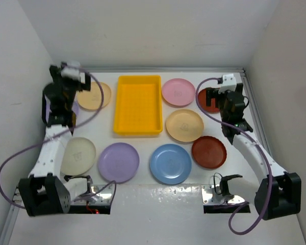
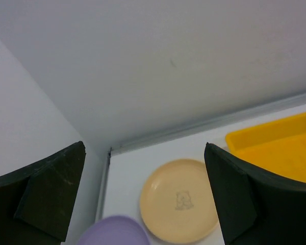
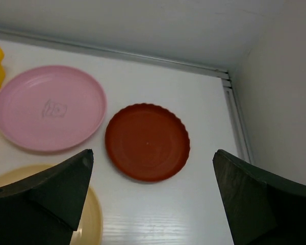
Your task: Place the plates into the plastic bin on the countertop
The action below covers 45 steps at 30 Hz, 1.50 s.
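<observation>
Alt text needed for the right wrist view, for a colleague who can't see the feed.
The open right gripper frames a dark red-brown round plastic plate lying flat on the white countertop near the walls' corner. A pink round plastic plate lies apart to its left; a cream-yellow plate peeks out below.

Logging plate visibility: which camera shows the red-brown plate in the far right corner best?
Right wrist view: the red-brown plate lies whole and unobstructed. Top external has it partly hidden behind the right arm; left wrist does not show it.
</observation>
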Available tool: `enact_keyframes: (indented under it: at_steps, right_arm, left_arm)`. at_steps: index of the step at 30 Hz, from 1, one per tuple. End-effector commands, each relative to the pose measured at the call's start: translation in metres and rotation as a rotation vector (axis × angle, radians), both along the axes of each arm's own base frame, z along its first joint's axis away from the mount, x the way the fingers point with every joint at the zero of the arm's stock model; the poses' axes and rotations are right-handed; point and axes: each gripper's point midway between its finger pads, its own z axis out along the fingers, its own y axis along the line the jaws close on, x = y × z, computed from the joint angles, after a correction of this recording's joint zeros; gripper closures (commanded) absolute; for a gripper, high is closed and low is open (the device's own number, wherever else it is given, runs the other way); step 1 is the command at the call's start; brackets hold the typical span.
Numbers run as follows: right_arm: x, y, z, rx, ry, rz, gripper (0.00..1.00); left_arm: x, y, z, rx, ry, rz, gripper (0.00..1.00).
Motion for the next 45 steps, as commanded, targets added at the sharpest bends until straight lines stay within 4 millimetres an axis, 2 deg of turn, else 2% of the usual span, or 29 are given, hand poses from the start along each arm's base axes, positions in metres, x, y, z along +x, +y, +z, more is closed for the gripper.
enact_keyframes:
  at_steps: [1,2,3,4,5,6,7,8,9,10,11,12,13,14,15,16,18,19,20,21,25,27,31,32,38,41,42,43,45]
  right_arm:
    - [0.008,-0.025,0.035,-0.042,-0.006,-0.165,0.01]
    - [0.008,-0.022,0.033,0.097,-0.003,-0.206,0.01]
    - [0.022,-0.014,0.054,0.183,-0.026,-0.153,0.12]
    - [0.023,0.023,0.041,0.213,0.073,0.08,0.4]
    - [0.021,0.031,0.029,0.223,0.146,0.145,0.65]
    - [0.031,0.043,0.036,0.236,0.166,0.193,0.79]
    - [0.032,0.048,0.024,0.287,0.263,0.168,0.81]
    - [0.042,0.051,0.021,0.299,0.302,0.161,0.73]
    - [0.044,0.054,0.018,0.31,0.326,0.163,0.58]
    - [0.048,0.06,0.018,0.34,0.362,0.161,0.42]
    - [0.046,0.062,0.002,0.351,0.417,0.154,0.38]
    - [0.044,0.074,-0.003,0.381,0.445,0.194,0.31]
    - [0.039,0.081,-0.013,0.381,0.464,0.207,0.29]
    - [0.04,0.085,-0.014,0.388,0.456,0.215,0.29]
    - [0.039,0.094,-0.014,0.388,0.447,0.236,0.29]
    - [0.031,0.101,-0.024,0.388,0.469,0.246,0.29]
    - [0.026,0.111,-0.028,0.389,0.479,0.263,0.29]
    - [0.022,0.118,-0.029,0.384,0.486,0.275,0.29]
    - [0.017,0.121,-0.033,0.379,0.509,0.279,0.29]
    - [0.012,0.133,-0.032,0.367,0.516,0.308,0.29]
    - [-0.001,0.14,-0.039,0.289,0.551,0.296,0.29]
    - [-0.007,0.142,-0.043,0.255,0.569,0.285,0.29]
    - [-0.009,0.141,-0.041,0.234,0.575,0.261,0.29]
    - [-0.01,0.149,-0.039,0.227,0.573,0.278,0.29]
    - [-0.003,0.15,-0.032,0.208,0.573,0.266,0.28]
    - [0.0,0.151,-0.033,0.196,0.574,0.259,0.28]
    - [-0.001,0.151,-0.035,0.194,0.581,0.256,0.28]
    - [-0.002,0.151,-0.037,0.19,0.585,0.257,0.28]
    - [-0.003,0.152,-0.039,0.196,0.589,0.25,0.28]
  left_arm:
    - [0.032,0.049,0.038,-0.128,0.14,0.236,0.0]
    - [0.044,0.062,0.033,-0.168,0.224,0.252,0.0]
    - [0.078,0.064,-0.013,-0.194,0.399,0.213,0.0]
    - [0.082,0.062,0.002,-0.213,0.497,0.166,0.14]
    - [0.09,0.061,-0.011,-0.221,0.59,0.111,0.35]
    - [0.097,0.069,-0.025,-0.248,0.676,0.076,0.54]
    - [0.111,0.069,-0.05,-0.302,0.822,0.032,0.68]
    - [0.116,0.077,-0.063,-0.323,0.876,0.044,0.67]
    - [0.12,0.088,-0.075,-0.365,0.916,0.062,0.62]
    - [0.128,0.097,-0.083,-0.372,0.92,0.072,0.5]
    - [0.132,0.107,-0.105,-0.387,0.943,0.087,0.45]
    - [0.136,0.108,-0.117,-0.388,0.944,0.087,0.4]
    - [0.14,0.11,-0.126,-0.386,0.939,0.087,0.37]
    - [0.15,0.12,-0.149,-0.391,0.936,0.097,0.33]
    - [0.155,0.122,-0.159,-0.392,0.939,0.097,0.33]
    - [0.162,0.124,-0.168,-0.392,0.939,0.097,0.33]
    - [0.179,0.134,-0.171,-0.407,0.898,0.1,0.32]
    - [0.186,0.137,-0.189,-0.425,0.911,0.104,0.32]
    - [0.196,0.139,-0.188,-0.415,0.875,0.094,0.32]
    - [0.2,0.14,-0.192,-0.423,0.866,0.096,0.32]
    - [0.202,0.145,-0.223,-0.448,0.89,0.099,0.32]
    - [0.196,0.142,-0.255,-0.466,0.945,0.102,0.38]
    - [0.193,0.141,-0.287,-0.483,0.995,0.105,0.5]
    - [0.191,0.138,-0.29,-0.491,1.004,0.093,0.5]
    - [0.18,0.129,-0.311,-0.51,1.053,0.06,0.56]
    - [0.176,0.129,-0.318,-0.513,1.071,0.07,0.74]
    - [0.177,0.129,-0.313,-0.51,1.063,0.07,0.79]
    - [0.174,0.128,-0.317,-0.523,1.075,0.074,0.9]
    - [0.175,0.127,-0.305,-0.539,1.058,0.08,1.0]
